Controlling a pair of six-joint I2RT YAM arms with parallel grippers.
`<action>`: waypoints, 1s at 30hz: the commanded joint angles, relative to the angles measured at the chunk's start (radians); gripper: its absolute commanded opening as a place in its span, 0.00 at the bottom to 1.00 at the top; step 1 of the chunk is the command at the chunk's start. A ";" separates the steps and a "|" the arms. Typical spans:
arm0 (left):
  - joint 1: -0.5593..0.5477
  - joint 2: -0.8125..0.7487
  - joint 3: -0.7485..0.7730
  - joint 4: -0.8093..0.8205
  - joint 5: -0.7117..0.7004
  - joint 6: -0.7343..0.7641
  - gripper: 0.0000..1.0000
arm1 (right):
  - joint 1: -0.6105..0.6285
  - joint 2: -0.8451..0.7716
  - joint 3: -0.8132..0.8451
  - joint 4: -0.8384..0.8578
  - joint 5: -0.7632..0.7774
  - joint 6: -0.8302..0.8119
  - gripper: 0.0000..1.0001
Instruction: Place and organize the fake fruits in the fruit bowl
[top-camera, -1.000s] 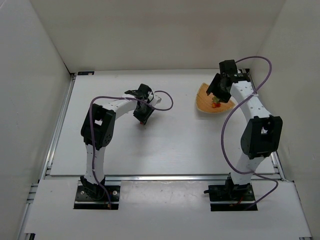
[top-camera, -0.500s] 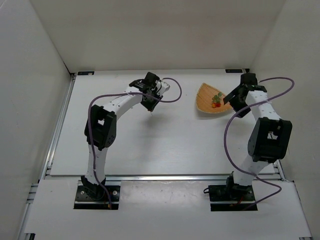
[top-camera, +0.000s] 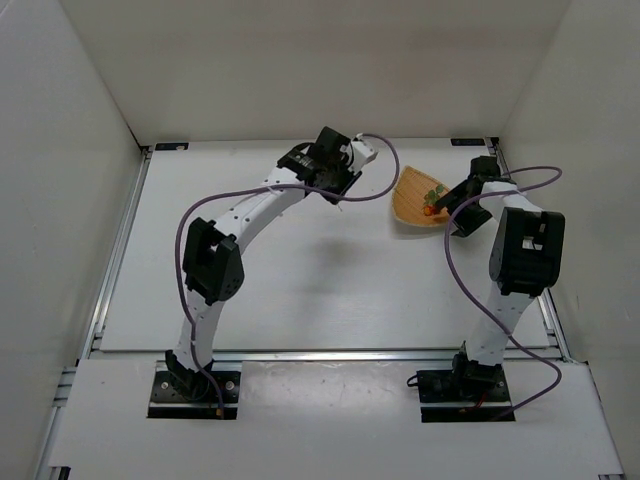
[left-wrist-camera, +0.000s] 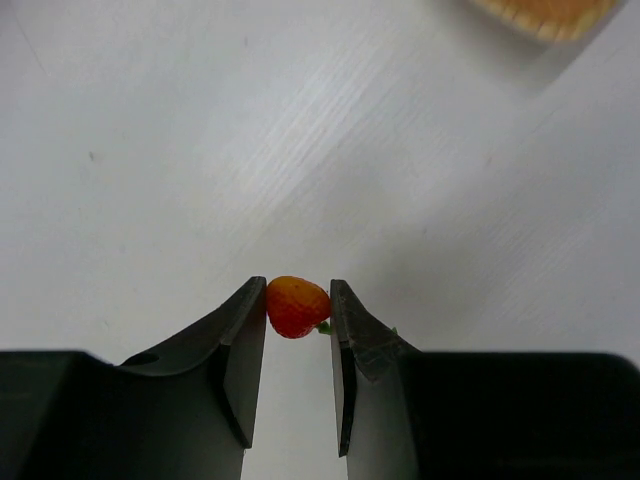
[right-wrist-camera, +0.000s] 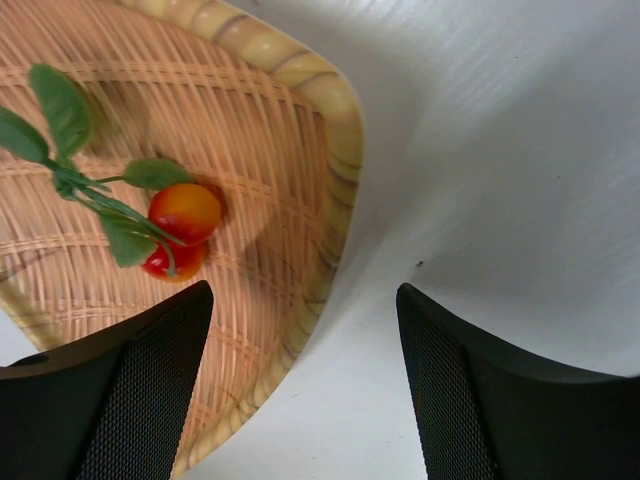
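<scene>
My left gripper (left-wrist-camera: 298, 300) is shut on a small red-orange berry (left-wrist-camera: 297, 306) with a bit of green at its base, held above the white table. In the top view it (top-camera: 338, 192) hangs just left of the fruit bowl (top-camera: 410, 208), whose tan rim (left-wrist-camera: 545, 15) shows at the left wrist view's top right. In the woven bowl (right-wrist-camera: 335, 130) lie two red-orange cherry-like balls (right-wrist-camera: 184, 212) on a leafy green stem, also seen from above (top-camera: 431, 206). My right gripper (right-wrist-camera: 305, 290) stands open and empty over the bowl's right rim (top-camera: 455, 208).
White walls enclose the table on the left, back and right. The bowl sits close to the right wall. Purple cables (top-camera: 455, 270) loop off both arms. The right arm's upper link (top-camera: 522, 250) stands just right of the bowl.
My left arm has carried the berry back and to the right, up to the bowl. My right gripper has drawn off the bowl to its right rim, with the leafy cherries lying inside.
</scene>
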 joint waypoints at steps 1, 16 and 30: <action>-0.046 0.039 0.144 0.098 0.053 0.048 0.10 | 0.000 -0.034 0.027 0.045 -0.032 0.014 0.78; -0.124 0.442 0.481 0.512 0.200 -0.056 0.10 | 0.000 -0.296 -0.137 0.016 0.089 0.023 0.78; -0.182 0.428 0.381 0.627 0.156 0.061 1.00 | 0.000 -0.446 -0.071 -0.094 0.267 -0.037 0.83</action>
